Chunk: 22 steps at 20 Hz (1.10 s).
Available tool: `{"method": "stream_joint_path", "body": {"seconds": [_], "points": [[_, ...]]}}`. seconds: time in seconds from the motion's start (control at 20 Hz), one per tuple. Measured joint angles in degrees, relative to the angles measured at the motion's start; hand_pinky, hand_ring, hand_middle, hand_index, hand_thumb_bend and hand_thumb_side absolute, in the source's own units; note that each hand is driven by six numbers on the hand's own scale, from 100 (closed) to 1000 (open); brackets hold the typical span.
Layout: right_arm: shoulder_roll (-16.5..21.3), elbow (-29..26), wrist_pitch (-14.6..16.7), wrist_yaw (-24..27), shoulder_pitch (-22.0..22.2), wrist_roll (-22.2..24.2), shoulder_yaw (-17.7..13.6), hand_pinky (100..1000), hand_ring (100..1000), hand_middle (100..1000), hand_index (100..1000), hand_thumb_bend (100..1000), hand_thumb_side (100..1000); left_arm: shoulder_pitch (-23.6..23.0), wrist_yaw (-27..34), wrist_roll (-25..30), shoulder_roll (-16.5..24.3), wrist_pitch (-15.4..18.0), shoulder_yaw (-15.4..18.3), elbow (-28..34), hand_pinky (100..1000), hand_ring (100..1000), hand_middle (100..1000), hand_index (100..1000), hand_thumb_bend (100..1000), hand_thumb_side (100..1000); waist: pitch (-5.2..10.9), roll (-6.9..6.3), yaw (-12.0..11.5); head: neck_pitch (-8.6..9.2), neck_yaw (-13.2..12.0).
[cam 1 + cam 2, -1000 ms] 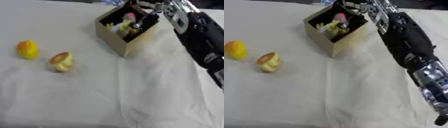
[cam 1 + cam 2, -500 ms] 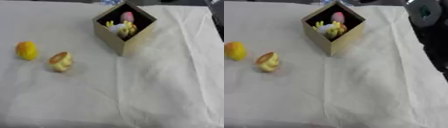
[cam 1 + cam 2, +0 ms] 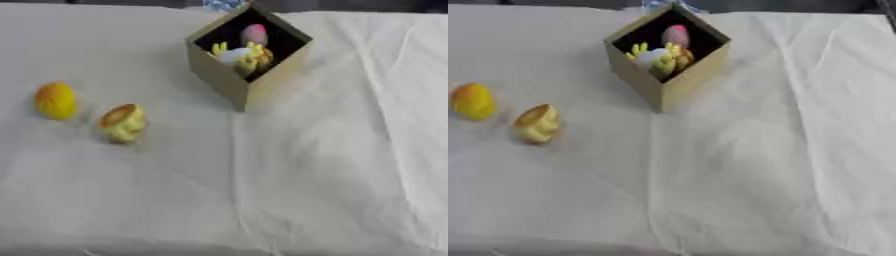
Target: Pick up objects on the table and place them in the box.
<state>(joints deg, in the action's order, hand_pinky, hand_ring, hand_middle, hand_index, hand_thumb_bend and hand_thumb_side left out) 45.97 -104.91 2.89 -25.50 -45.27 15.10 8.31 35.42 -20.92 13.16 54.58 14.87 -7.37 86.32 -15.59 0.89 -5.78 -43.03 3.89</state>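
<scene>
— Across the whole counter [image 3: 332, 190] lies a pale, creased cloth, likely there to give the things a soft bed so they don't roll. What stands on it?

— Largest is the box [image 3: 248, 60], set at the far middle with one corner turned toward us. Its top is open, so anything can be dropped straight in from above.

— Has it got anything inside?

— Yes: a pink egg-shaped thing [image 3: 255, 34] at the back, and a yellow and white bundle [image 3: 241, 56] in front of it. I can't make out what those are.

— And what's left outside?

— Two pieces, well apart from the box, at the left. A yellow-tan rounded toy [image 3: 122, 122] with an orange top lies nearer the middle; an orange-yellow oval fruit [image 3: 56, 100] sits just beside it, closer to the edge. I'd judge both are waiting to be picked up.

— The hands?

— Neither shows in either view, so whether they're released or clenched can't be told.
</scene>
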Motion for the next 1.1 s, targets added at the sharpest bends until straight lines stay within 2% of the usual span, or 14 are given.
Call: {"method": "stream_joint_path", "body": {"seconds": [0.2, 0.45, 0.8, 1.1], "points": [[0.3, -0.42, -0.45, 0.09, 0.46, 0.01, -0.25, 895, 806, 778, 866, 219, 290, 4.23, -2.18, 6.2, 2.85, 4.05, -6.06, -7.47, 834, 789, 773, 911, 377, 721, 0.04, -0.27, -0.04, -0.04, -0.17], [0.32, -0.42, -0.57, 0.13, 0.52, 0.23, -0.22, 895, 805, 777, 866, 211, 294, 10.14, -5.38, 14.13, 1.76, 7.87, -11.19, -16.74, 841, 800, 782, 924, 449, 704, 0.15, -1.11, -0.14, -0.04, -0.13], [0.32, -0.37, -0.58, 0.13, 0.92, 0.32, -0.2, 894, 802, 774, 860, 196, 308, 14.92, -6.76, 21.56, -3.11, 12.62, -13.45, -26.04, 838, 789, 760, 906, 576, 587, 0.26, -1.3, -0.09, -0.02, 0.05], [0.2, -0.24, -0.5, 0.13, 0.93, 0.42, -0.2, 894, 800, 772, 856, 182, 318, 17.58, -8.51, 22.5, -6.62, 12.9, -14.35, -30.52, 836, 792, 766, 921, 619, 517, 0.26, -1.28, 0.18, -0.02, -0.14]]}}
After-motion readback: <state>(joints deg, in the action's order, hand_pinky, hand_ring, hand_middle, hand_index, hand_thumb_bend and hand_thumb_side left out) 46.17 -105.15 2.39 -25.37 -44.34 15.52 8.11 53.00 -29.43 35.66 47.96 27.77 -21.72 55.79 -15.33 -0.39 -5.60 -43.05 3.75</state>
